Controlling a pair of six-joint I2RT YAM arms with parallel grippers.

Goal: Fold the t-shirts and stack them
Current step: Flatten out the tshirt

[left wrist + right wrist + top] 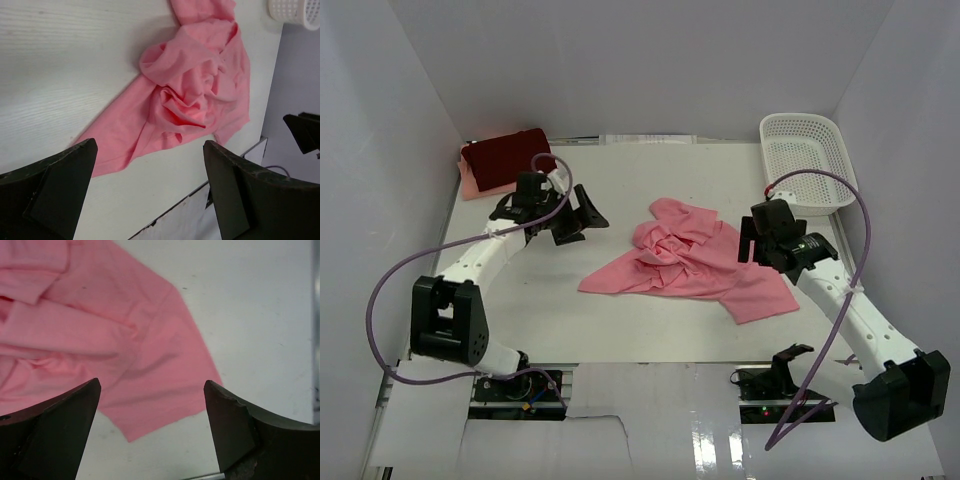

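Where it bunches, the salmon-pink t-shirt [690, 262] forms soft folds.

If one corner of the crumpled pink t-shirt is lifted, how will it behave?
Probably floppy: the pink t-shirt lies crumpled in soft folds, so the rest would likely hang and drag. It looks thin and light, its edges flat on the table. Pushed, it would probably bunch rather than slide whole.

crumpled t-shirt [690, 262] at centre, folded t-shirts [505, 160] far left, basket [807, 165] far right
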